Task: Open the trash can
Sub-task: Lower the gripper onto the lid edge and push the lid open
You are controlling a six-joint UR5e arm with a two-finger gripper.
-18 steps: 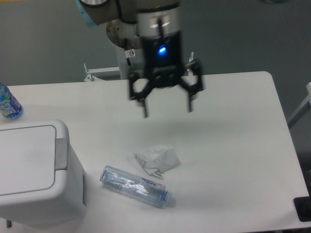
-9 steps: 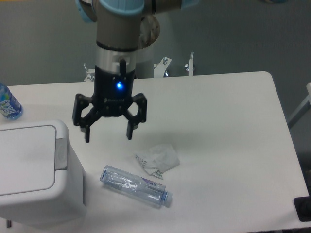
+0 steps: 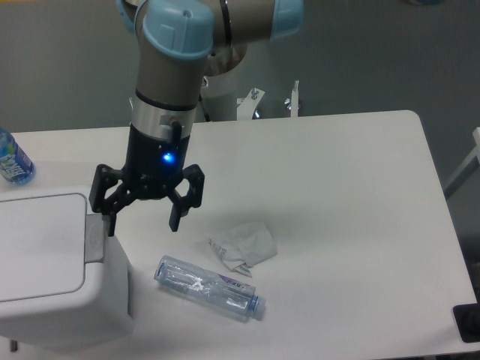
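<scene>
The trash can (image 3: 52,270) is a large boxy white bin at the front left, its flat lid shut. A grey button strip (image 3: 93,238) runs along its right rim. My gripper (image 3: 142,225) is open and empty, fingers pointing down. It hangs just above and to the right of the bin's right edge. Its left fingertip (image 3: 111,227) is close over the grey strip; I cannot tell if it touches.
A crushed clear plastic bottle (image 3: 208,287) lies on the white table (image 3: 352,225) right of the bin. Crumpled white paper (image 3: 242,246) lies just behind it. A blue-labelled bottle (image 3: 12,160) stands at the far left edge. A dark object (image 3: 468,322) sits at the front right corner.
My gripper has moved left and down, from above the table's middle to just beside the bin's right rim. It stayed open. Nothing else moved.
</scene>
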